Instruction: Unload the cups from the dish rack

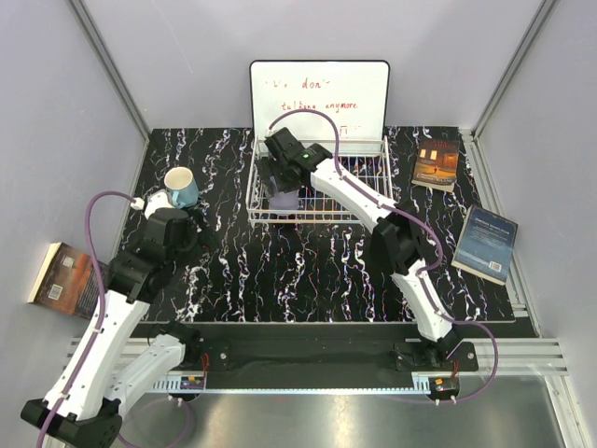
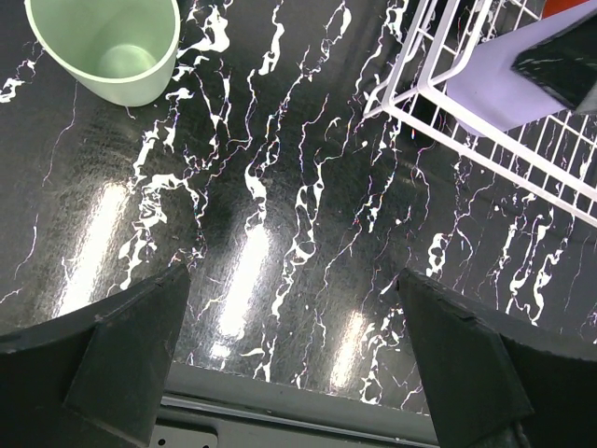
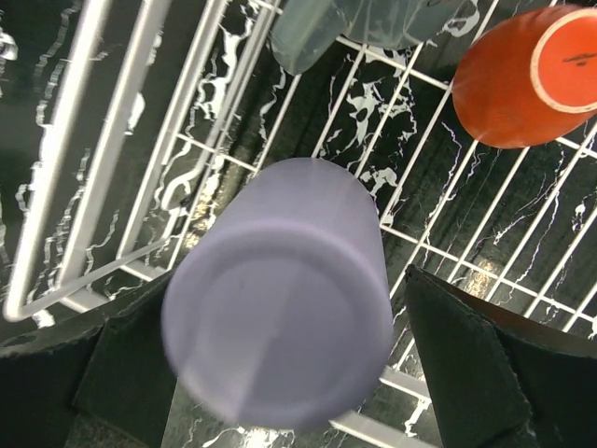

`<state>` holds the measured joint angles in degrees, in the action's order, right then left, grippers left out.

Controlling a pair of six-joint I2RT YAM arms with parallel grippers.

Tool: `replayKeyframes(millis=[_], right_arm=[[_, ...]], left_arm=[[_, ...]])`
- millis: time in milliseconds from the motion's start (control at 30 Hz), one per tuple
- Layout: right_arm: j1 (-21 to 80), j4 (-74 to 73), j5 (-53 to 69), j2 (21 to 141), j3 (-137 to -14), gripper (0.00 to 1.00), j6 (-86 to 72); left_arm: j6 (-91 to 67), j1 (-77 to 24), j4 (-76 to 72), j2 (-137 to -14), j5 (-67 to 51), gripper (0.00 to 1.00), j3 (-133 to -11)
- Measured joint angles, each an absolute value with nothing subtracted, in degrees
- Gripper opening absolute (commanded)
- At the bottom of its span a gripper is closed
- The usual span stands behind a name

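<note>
Over at the far middle of the counter, the right claw [image 3: 298, 364] is down inside the dish rack [image 1: 308, 220]. Its jaws are wide apart either side of the upside-down lilac cup [image 3: 280, 317], not clamped on it yet. My worry: the cup looks closer to one finger than the other, so closing could shove it sideways along the wires or tip it toward the orange cup [image 3: 518, 75] lying nearby in the rack. It looks smooth too, so a shallow pinch might slip on the lift, and the rack's raised side is right there to snag. Left claw [image 2: 291, 317] hangs spread open, holding nothing, over the counter's left side near the pale green cup [image 2: 112, 47].
</note>
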<state>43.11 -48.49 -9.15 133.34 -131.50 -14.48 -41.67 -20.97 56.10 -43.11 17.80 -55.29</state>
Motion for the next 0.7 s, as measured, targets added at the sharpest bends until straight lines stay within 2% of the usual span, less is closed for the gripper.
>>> replayKeyframes(millis=[33,67,200,267,333,367,400,700], right_arm=[[43.1,-48.6,-9.3,133.9,-131.7,0.92,-14.5],[43.1,-48.8,-9.5,134.2,-131.7,0.79,-14.5],[43.1,-49.5,-10.0,134.6,-131.8,0.49,-14.3],[43.1,-49.5,-10.1,134.6,-132.0,0.43,-14.3],[43.1,-49.6,-10.1,134.6,-132.0,0.3,-14.5],[43.1,-49.6,-10.1,134.6,-132.0,0.21,-14.5],[43.1,-49.7,-10.1,134.6,-132.0,0.0,-14.5],[43.1,-50.2,-11.2,130.1,-128.6,0.0,-14.6]], left_arm=[[-41.7,-21.0,56.1,-43.1,17.8,0.99,-55.3],[-41.7,-21.0,56.1,-43.0,17.8,0.99,-55.3],[-41.6,-21.0,56.2,-42.2,17.8,0.98,-55.2],[-41.6,-21.0,56.2,-41.6,17.8,0.98,-55.2],[-41.6,-21.0,56.1,-41.3,17.8,0.97,-55.0],[-41.7,-21.0,56.2,-41.2,17.8,0.97,-54.9],[-41.6,-21.0,56.2,-41.0,17.8,0.97,-54.8],[-41.7,-21.2,56.3,-41.4,17.8,0.96,-54.7]])
